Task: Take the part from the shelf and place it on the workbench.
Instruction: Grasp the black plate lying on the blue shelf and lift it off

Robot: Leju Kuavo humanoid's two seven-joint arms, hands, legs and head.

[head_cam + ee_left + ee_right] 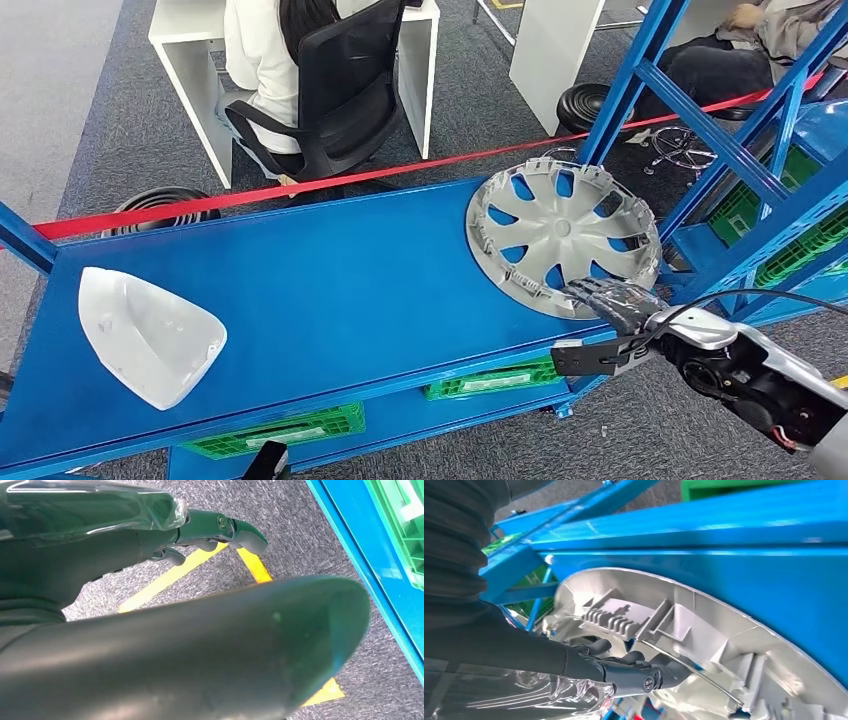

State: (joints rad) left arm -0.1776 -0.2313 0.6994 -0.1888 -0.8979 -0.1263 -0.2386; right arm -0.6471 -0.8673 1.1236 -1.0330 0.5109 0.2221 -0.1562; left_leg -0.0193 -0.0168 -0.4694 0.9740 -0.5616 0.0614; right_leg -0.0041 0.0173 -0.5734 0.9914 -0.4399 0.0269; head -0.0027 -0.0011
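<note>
hubcap at the right end of the blue bench

the grey hubcap (562, 237) lies flat at the right of the frame on the blue workbench (330, 290). the right hand (618, 302) holds its near rim, fingers (624, 661) curled over the edge. a white cover (148, 335) sits at lower left, well apart. the blue shelf frame (740, 160) rises just right of the hubcap. red tape (330, 182) crosses behind; a person in an office chair (350, 90) sits at upper centre. the left hand (220, 532) hangs over the carpet, fingers nearly straight, holding nothing.
</note>
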